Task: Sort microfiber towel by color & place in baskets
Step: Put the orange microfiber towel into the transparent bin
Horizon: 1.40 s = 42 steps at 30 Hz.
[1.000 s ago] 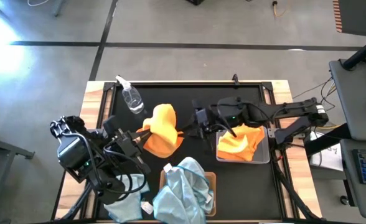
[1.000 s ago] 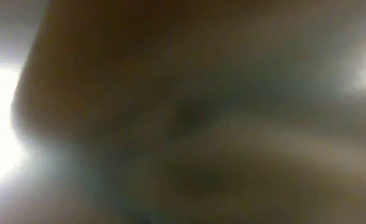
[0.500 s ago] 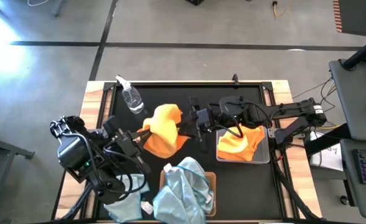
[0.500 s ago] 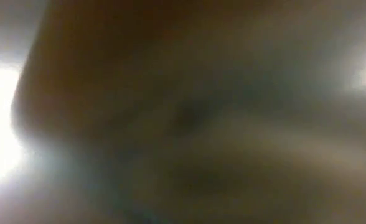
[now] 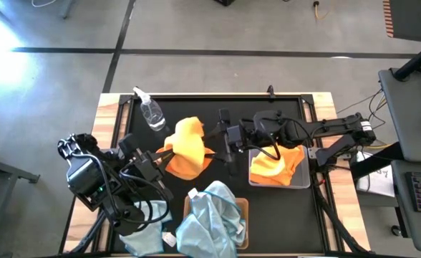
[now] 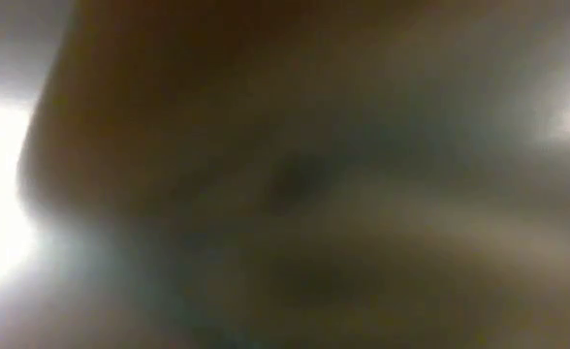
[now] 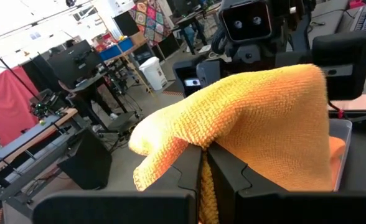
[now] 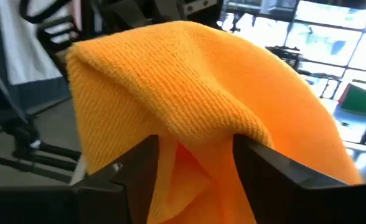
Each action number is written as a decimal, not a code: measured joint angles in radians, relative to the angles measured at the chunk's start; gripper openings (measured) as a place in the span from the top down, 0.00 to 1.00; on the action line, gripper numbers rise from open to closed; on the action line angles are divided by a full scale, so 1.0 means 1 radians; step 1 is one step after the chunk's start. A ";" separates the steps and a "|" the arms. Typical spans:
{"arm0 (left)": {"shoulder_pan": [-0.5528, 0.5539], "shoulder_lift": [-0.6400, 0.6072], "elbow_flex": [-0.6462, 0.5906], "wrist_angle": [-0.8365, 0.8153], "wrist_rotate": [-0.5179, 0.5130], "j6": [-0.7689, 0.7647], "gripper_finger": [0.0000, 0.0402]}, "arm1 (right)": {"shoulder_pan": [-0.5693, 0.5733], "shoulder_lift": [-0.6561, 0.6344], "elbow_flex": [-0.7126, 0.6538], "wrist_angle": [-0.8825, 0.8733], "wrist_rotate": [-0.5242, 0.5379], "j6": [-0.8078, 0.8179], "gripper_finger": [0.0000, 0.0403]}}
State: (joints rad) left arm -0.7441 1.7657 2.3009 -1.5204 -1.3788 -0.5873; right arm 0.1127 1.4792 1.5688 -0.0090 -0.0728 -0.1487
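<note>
Two end effectors meet at one orange towel (image 5: 187, 148), which hangs bunched and raised above the middle of the black surface (image 5: 282, 106); the left end effector (image 5: 162, 155) is closed on the towel's edge on the side away from the grey basket (image 5: 308, 174), its fingers (image 7: 229, 168) pinched together around the fabric in the left wrist view; the right end effector (image 5: 219, 144) sits at the towel's opposite side, the side toward the grey basket, and in the right wrist view its fingers (image 8: 267, 163) stand apart with the cloth draped over and between them, so it is about half open and not clamped on the towel; a second orange towel (image 5: 276, 164) lies crumpled inside the grey basket, just beside the right arm; nearer the front edge than the grey basket, the tan basket (image 5: 243, 208) holds a heap of pale blue towels (image 5: 212, 218) that spill over its rim; another pale blue towel (image 5: 140, 237) lies on the surface beyond the tan basket, on the side away from the grey one, partly under the left arm; a clear spray bottle (image 5: 150, 111) stands upright well apart from the grey basket, past the held towel, near the surface's far corner; the low view is blocked by something dark and close, and shows nothing that can be told.
</note>
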 joint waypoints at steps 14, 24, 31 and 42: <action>0.000 -0.001 0.000 -0.007 0.000 -0.002 1.00 | 0.000 0.000 0.000 0.000 0.217 -0.132 0.45; 0.014 -0.007 0.000 -0.017 -0.003 -0.002 1.00 | 0.001 0.000 0.000 0.058 0.227 -0.131 0.45; 0.053 -0.007 0.000 -0.018 -0.002 0.000 1.00 | 0.001 0.000 0.000 0.059 0.223 -0.027 0.45; 0.064 -0.008 0.000 -0.017 0.000 0.001 1.00 | 0.001 0.001 0.000 0.059 0.220 -0.026 0.45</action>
State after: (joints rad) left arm -0.6804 1.7580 2.3013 -1.5375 -1.3790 -0.5861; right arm 0.1135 1.4799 1.5692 0.0498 0.1474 -0.1750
